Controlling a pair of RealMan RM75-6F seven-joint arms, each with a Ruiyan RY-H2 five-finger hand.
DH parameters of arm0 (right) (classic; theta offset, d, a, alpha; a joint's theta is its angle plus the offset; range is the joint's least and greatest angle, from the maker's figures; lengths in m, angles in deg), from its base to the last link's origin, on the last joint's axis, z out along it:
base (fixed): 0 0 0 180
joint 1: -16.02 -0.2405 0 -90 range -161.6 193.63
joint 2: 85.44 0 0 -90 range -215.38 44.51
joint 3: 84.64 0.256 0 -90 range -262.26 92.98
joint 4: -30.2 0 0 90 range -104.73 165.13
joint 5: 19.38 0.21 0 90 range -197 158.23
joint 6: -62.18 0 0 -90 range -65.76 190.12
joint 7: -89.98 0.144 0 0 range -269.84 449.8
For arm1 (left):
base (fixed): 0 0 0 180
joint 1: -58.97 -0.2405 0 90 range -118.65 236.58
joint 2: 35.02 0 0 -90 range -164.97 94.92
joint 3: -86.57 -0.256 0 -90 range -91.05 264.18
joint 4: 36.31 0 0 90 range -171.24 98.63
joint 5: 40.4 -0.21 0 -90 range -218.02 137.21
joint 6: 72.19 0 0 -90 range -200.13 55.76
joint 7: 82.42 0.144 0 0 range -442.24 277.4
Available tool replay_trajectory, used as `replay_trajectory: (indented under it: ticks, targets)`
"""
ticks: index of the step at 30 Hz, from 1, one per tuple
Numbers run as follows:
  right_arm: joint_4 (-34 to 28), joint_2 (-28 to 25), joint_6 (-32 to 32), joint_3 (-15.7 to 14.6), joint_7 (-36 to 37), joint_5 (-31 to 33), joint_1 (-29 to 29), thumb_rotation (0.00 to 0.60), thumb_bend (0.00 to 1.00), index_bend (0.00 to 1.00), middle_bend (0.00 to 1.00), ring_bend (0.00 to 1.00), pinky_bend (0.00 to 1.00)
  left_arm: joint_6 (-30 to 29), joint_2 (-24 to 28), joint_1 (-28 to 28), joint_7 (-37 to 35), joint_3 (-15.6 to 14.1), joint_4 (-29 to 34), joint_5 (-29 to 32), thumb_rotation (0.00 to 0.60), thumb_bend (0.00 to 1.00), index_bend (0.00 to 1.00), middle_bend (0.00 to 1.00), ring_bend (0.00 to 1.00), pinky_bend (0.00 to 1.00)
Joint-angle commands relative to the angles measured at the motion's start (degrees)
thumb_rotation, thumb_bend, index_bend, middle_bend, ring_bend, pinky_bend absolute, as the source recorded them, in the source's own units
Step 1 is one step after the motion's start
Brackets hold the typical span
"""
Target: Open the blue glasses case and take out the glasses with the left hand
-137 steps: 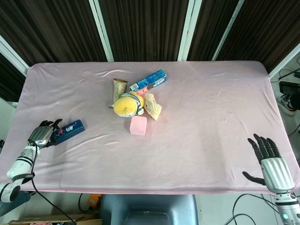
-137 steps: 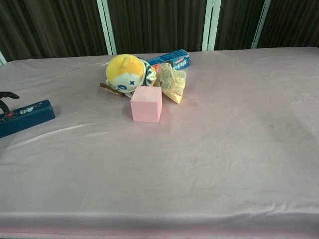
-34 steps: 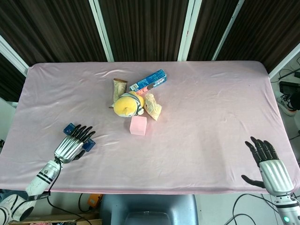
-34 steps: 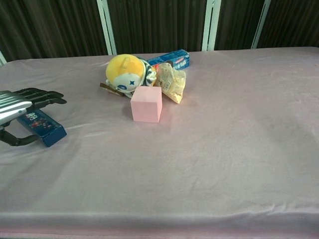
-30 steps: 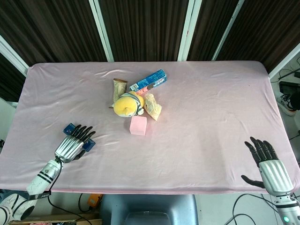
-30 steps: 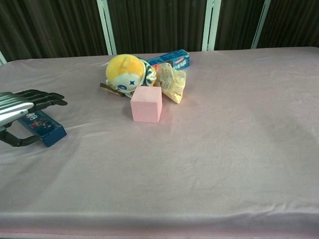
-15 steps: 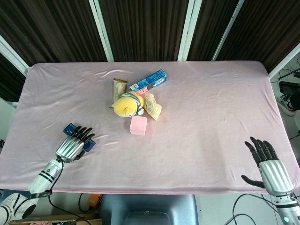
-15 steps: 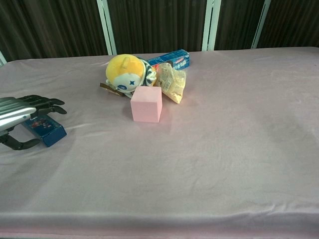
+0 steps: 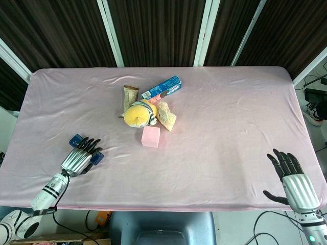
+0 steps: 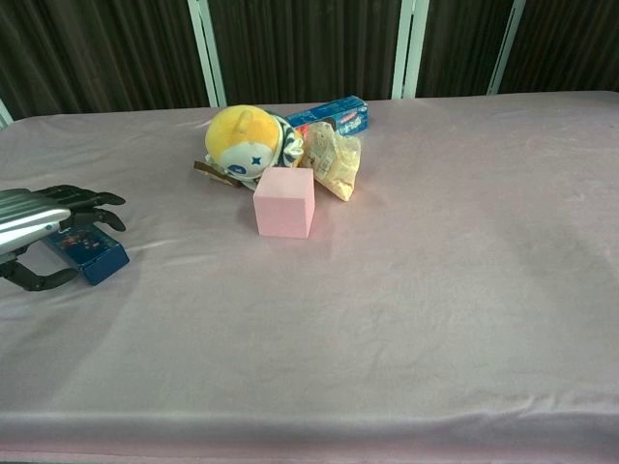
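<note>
The blue case [image 9: 86,148] lies near the left edge of the table [image 9: 230,112], towards the near side, and looks closed. Its long axis runs from far-left to near-right in the head view. The left hand [image 9: 77,159] is over it, palm down, fingers stretched forward and a little apart, covering most of the lid; only the far-left corner and the near-right end show past the fingers. In the chest view the fingertips [image 10: 102,200] reach beyond the case's far side while the thumb curls at its near side. Whether the fingers actually press on the lid cannot be told.

The right hand [image 9: 294,179] sits at the near right corner, fingers spread, holding nothing, well apart from the case. So the left hand is by far the nearer.

The next move probably turns on gripping across the case's short width.
</note>
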Motion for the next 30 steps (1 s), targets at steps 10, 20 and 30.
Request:
replay_trajectory:
  ticks: [10, 20, 30]
  targets:
    - [-0.02, -0.02, -0.04, 0.07, -0.01, 0.16, 0.02, 0.600, 0.19, 0.00, 0.00, 0.00, 0.03, 0.39, -0.13, 0.30, 0.31, 0.00, 0.05, 0.27, 0.600, 0.39, 0.26, 0.04, 0.00, 0.00]
    - [-0.03, 0.01, 0.14, 0.05, -0.22, 0.18, -0.05, 0.600, 0.19, 0.00, 0.00, 0.00, 0.03, 0.32, 0.04, 0.42, 0.72, -0.14, 0.51, 0.23, 0.600, 0.41, 0.30, 0.06, 0.00, 0.00]
    - [-0.07, -0.03, 0.21, -0.02, -0.27, 0.15, -0.06, 0.600, 0.19, 0.00, 0.00, 0.00, 0.03, 0.19, 0.43, 0.48, 1.28, -0.10, 1.45, 0.37, 0.600, 0.43, 0.32, 0.09, 0.00, 0.00]
